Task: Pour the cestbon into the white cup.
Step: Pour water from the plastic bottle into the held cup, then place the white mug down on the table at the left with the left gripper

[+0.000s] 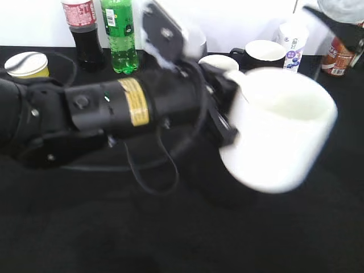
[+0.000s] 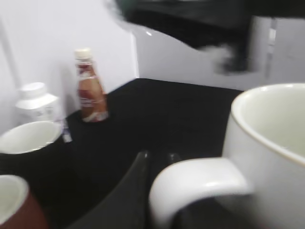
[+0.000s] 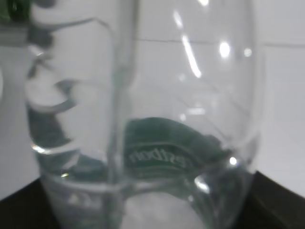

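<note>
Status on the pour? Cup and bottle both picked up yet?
Done: the left gripper holds the white mug by its handle, lifted off the black table. In hand: the clear water bottle fills the right wrist view, apparently gripped. Left: setting down the mug and the bottle; the mug looks empty inside.

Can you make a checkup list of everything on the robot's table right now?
Surface: black table.
Job's things: white cup lifted off the table by its handle; cestbon fills the right wrist view.
Clutter: cola bottle, green soda bottle, yellow paper cup, black mug, red mug.
Grippers: left gripper at the cup handle; right gripper holds the cestbon.
Cables: black cable looping under the left arm.
Surroundings: white wall.
</note>
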